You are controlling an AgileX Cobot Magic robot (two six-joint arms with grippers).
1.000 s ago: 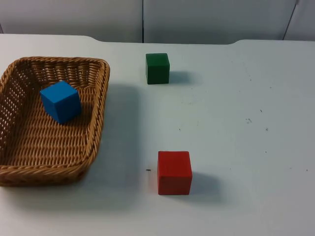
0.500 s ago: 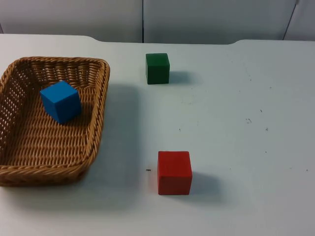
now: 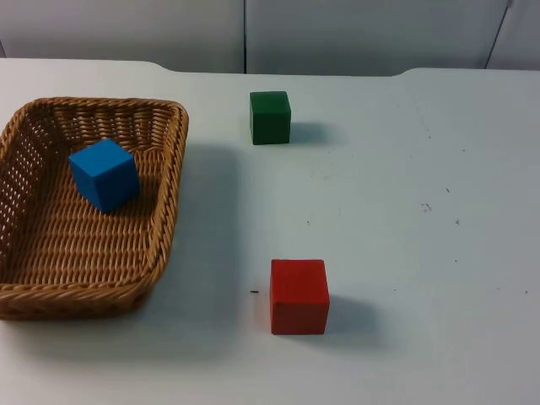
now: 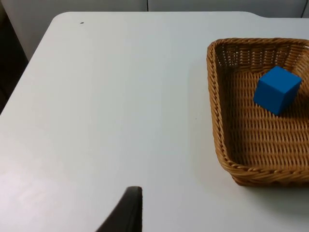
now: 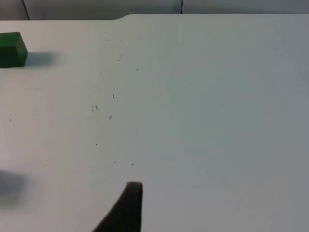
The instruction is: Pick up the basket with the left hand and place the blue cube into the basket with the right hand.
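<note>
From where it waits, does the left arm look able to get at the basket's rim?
Probably yes. In the left wrist view the bare table lies between the left gripper's fingertip and the basket, with nothing on it. The blue cube sits inside, away from that rim.

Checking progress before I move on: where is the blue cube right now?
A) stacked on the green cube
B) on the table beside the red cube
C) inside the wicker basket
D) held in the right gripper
C: the blue cube sits on the floor of the wicker basket, seen also from the left wrist.
</note>
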